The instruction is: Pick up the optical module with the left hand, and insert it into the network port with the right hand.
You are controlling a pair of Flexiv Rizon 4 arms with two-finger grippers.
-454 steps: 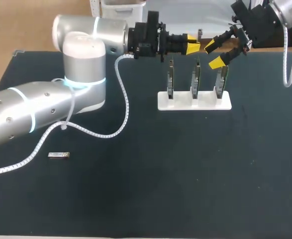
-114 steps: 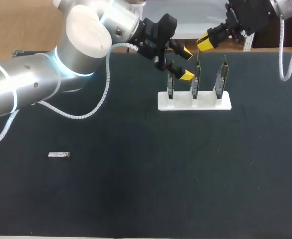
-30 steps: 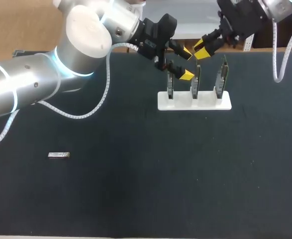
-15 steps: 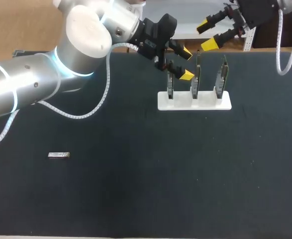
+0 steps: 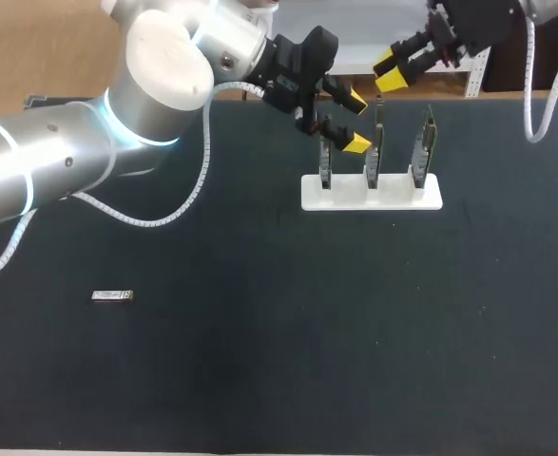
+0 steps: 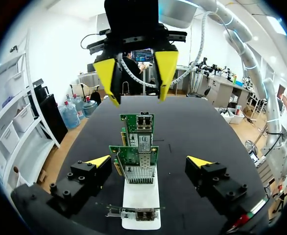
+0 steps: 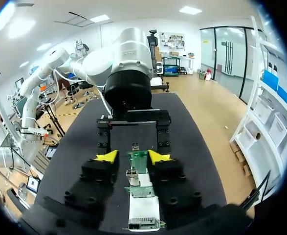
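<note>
The optical module [image 5: 112, 296] stands in the top of the middle card; another one, a small silver bar, lies alone on the black table at the front left, far from both arms. A white stand [image 5: 393, 195] at the back holds three upright network cards [image 5: 423, 144]. My left gripper [image 5: 355, 122] hovers wide open beside the left card; in its own view the cards [image 6: 140, 164] stand between its spread fingers [image 6: 149, 164]. My right gripper [image 5: 391, 72] hangs above and behind the middle card, its fingers a narrow gap apart and holding nothing. In the right wrist view that gripper [image 7: 132, 156] looks down over the stand [image 7: 143, 209].
The black table [image 5: 355, 332] stretches wide in front of the stand. My left arm [image 5: 155, 104] crosses the back left, its white cable [image 5: 198, 190] drooping onto the table. The two grippers face each other over the stand.
My right gripper rose away from the cards, spread wide half a second ago, then narrowed again. The left arm has moved down and a little sideways; the module has moved from between the grippers down to the middle card.
</note>
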